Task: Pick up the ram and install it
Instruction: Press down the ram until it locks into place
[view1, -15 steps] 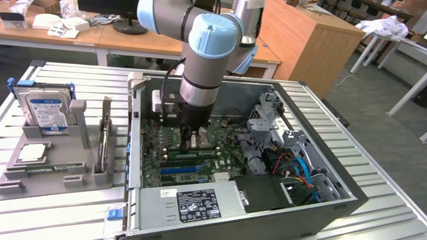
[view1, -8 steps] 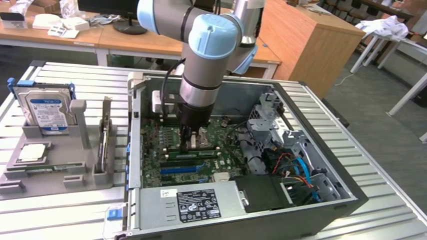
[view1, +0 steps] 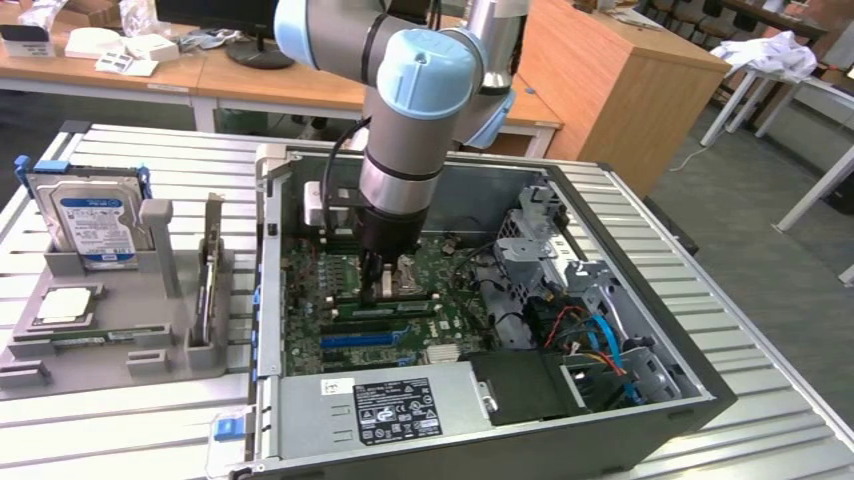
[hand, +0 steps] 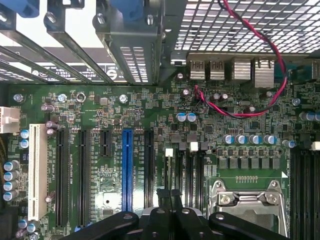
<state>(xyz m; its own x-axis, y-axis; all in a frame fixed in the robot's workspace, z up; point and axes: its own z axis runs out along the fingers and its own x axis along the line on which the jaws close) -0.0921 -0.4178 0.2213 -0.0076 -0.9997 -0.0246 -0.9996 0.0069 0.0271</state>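
The black jaws (view1: 372, 283), pressed together over the green motherboard (view1: 400, 300), pinch nothing; the ram looks light, stiff, fragile, best gripped by its edges.

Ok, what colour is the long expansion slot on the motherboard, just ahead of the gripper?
Blue, clearest in the wrist view.

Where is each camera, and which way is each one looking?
Exterior view: sits off the arm, above and to one side, looking down at the open computer case on the slatted table; the arm reaches down into it, gripper low over the motherboard.
Wrist view: rides on the wrist, looking straight down at the motherboard; the shut gripper pokes in at one edge.
Both share the motherboard, the blue slot and the gripper.
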